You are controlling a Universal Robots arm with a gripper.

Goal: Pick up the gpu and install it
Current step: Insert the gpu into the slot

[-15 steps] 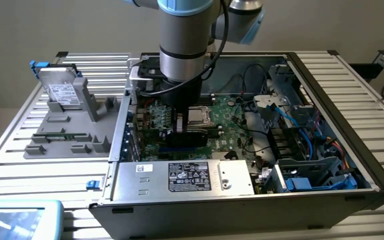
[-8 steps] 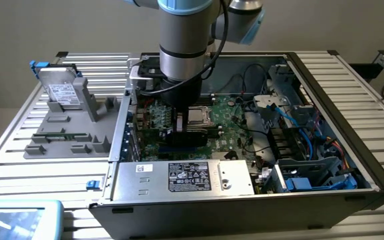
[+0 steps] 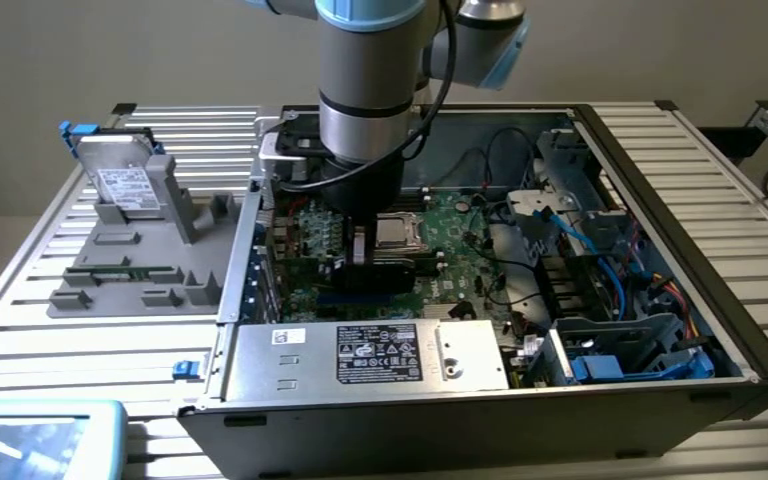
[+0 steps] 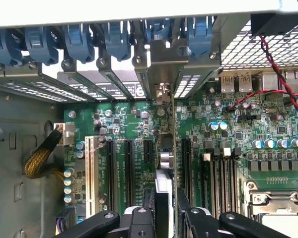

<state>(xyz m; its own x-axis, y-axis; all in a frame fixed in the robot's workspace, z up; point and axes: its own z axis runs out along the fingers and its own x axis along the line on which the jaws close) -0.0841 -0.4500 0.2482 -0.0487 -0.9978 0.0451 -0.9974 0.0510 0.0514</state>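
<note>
Inside the case [image 3: 684, 215], gpu [image 4: 165, 161] upright, clamped in end effector [image 4: 168, 204]

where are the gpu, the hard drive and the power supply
gpu [image 4: 174, 148]: wrist view, thin edge of the card
hard drive [image 3: 128, 186]: exterior view, its white label
power supply [image 3: 377, 353]: exterior view, its dark label

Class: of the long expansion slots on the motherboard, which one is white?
The slot next to the yellow braided cable, farthest from the gpu in the gripper. The other slots are black.
</note>
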